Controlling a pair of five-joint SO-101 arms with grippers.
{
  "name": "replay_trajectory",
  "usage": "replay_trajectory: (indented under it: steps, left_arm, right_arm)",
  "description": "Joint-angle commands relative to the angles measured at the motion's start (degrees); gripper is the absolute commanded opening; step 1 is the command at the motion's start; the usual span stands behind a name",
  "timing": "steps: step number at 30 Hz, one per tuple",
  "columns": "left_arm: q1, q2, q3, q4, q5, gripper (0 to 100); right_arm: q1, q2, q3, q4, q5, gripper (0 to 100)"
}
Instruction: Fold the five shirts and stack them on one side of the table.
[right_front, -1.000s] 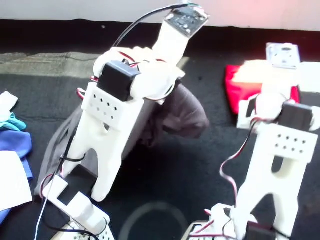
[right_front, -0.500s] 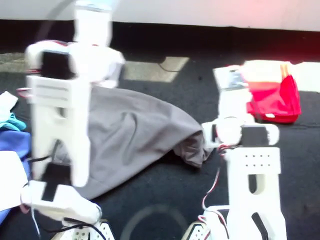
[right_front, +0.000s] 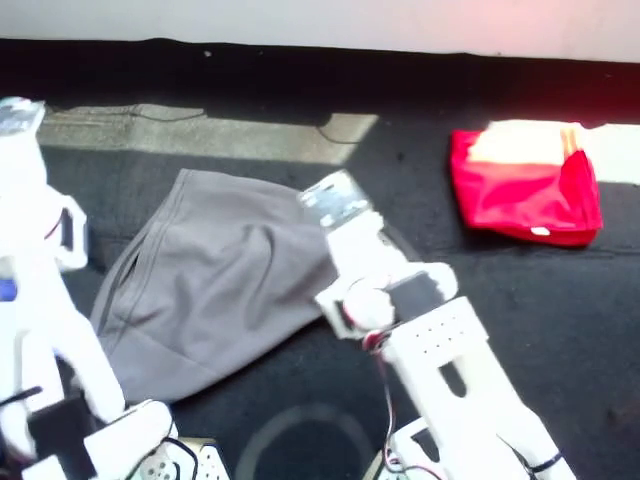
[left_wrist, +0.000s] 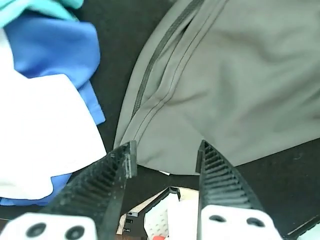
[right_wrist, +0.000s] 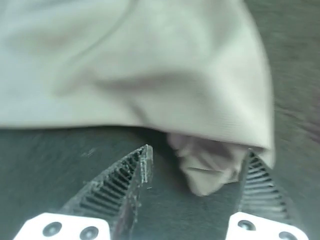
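Note:
A grey shirt (right_front: 215, 280) lies spread on the dark table, left of centre, with its hem edge toward the left arm (right_front: 40, 300). My left gripper (left_wrist: 165, 155) hangs open above the shirt's hem (left_wrist: 165, 95), holding nothing. The right arm (right_front: 400, 300) stands over the shirt's right edge. My right gripper (right_wrist: 197, 165) is open, and a bunched fold of the grey shirt (right_wrist: 210, 160) lies between its fingers without being pinched. A folded red shirt (right_front: 525, 185) rests at the back right.
A blue shirt (left_wrist: 60, 45), a white one (left_wrist: 40, 130) and a teal one (left_wrist: 35, 6) lie heaped just left of the grey shirt. The dark table (right_front: 560, 300) has open room at the right front. A pale wall runs along the back.
The left arm swung from the table's middle to the far left, and the grey shirt it held up now lies spread flat. The right arm moved leftward onto the shirt's right edge.

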Motion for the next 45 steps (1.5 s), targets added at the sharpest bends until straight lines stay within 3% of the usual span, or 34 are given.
replay_trajectory:
  steps: [1,10,16,18,21,22,24,29,37,45]
  left_arm:
    - [-5.8,-8.0,7.3,-3.2,-3.7,20]
    - [-7.9,-18.8,23.7,-8.0,-8.1,20]
    - [-7.5,-19.3,31.7,-12.7,-8.0,20]
    - [-5.8,-19.3,34.2,-14.2,-8.0,20]
    - [-1.4,-19.3,37.4,-16.0,-7.8,20]
    - [0.6,-19.3,38.3,-16.7,-7.7,20]
    - [4.8,-19.3,39.7,-18.0,-7.7,20]
    - [13.2,-19.2,42.9,-22.9,-7.6,20]
    - [14.5,-19.1,44.3,-27.9,-7.8,21]
    - [23.0,-10.1,45.6,-27.9,-7.9,21]
  right_arm:
    - [-3.0,-0.9,2.5,-4.9,-1.9,35.3]
    - [-2.6,21.1,3.2,-9.5,-2.0,35.4]
    - [6.7,36.7,-0.3,-21.1,3.6,34.8]
    - [10.8,40.3,-5.3,-21.3,3.5,27.8]
    - [16.3,43.2,-13.5,-21.3,3.5,3.7]
    - [17.9,43.6,-16.0,-21.3,3.5,0.0]
    - [20.2,43.6,-20.4,-21.2,3.5,4.0]
    - [22.5,44.0,-31.1,-21.2,3.7,0.5]
    - [24.4,48.8,-50.6,-19.7,3.7,1.3]
    - [25.2,62.8,-75.2,0.8,3.5,23.5]
